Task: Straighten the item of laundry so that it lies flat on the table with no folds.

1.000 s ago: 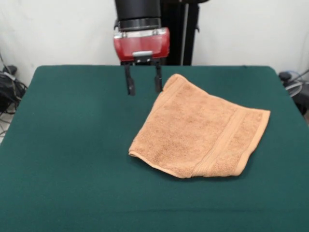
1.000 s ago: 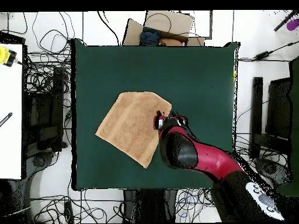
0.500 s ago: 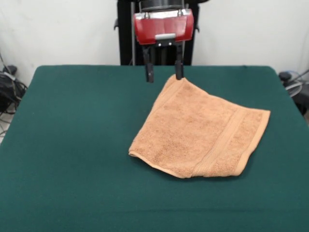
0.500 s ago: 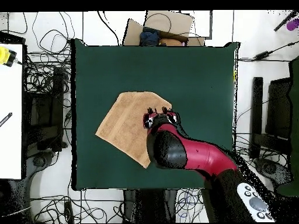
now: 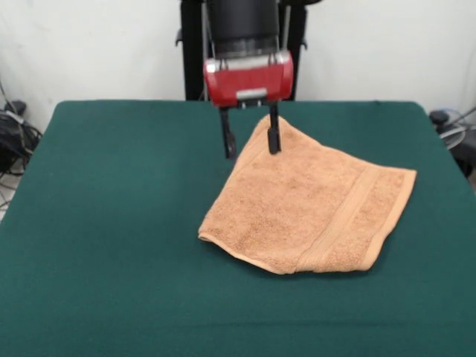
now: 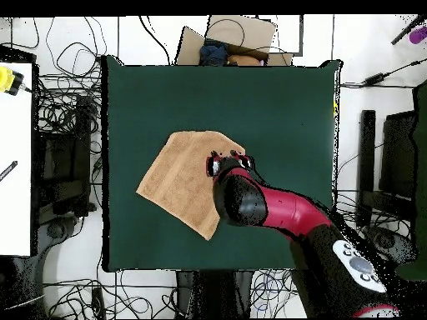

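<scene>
Front view: camera set low across the desk (image 5: pixel 111 223), facing the arm, desk filling most of the frame. Overhead view: camera high above, looking straight down, whole desk (image 6: pixel 275 108) plus surrounding cables. Both views share the desk and towel (image 5: pixel 312 208).

Plain white wall (image 5: pixel 387 44) behind, evenly lit. Pale floor (image 6: pixel 350 50) all round, strewn with tangled black cables (image 6: pixel 62 71). Cardboard box (image 6: pixel 229 37) on floor past one edge, dark blue and orange stuff inside. White bench (image 6: pixel 15 167) along one side, yellow object (image 6: pixel 7 79) on it. Dark equipment racks (image 6: pixel 388 167) on opposite side. More black cables (image 5: pixel 11 130) bundled on floor at left of front view.
</scene>
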Motion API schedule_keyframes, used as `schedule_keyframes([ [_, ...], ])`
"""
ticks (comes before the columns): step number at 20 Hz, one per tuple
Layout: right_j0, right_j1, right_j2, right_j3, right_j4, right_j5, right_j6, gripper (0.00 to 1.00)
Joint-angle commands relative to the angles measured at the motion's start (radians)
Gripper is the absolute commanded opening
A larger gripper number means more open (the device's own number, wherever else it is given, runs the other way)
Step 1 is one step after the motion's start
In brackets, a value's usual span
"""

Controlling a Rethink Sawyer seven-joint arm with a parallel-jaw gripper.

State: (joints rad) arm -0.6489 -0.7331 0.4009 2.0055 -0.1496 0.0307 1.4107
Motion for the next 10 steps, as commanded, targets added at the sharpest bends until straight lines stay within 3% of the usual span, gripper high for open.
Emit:
schedule_keyframes([
  [1,0.035,0.171,-0.089,-0.061,-0.007,0.076,0.131,1.0],
  [5,0.047,0.108,-0.16,-0.091,0.0,0.169,0.11,1.0],
  [10,0.071,0.156,-0.231,-0.135,-0.03,0.139,0.102,1.0],
])
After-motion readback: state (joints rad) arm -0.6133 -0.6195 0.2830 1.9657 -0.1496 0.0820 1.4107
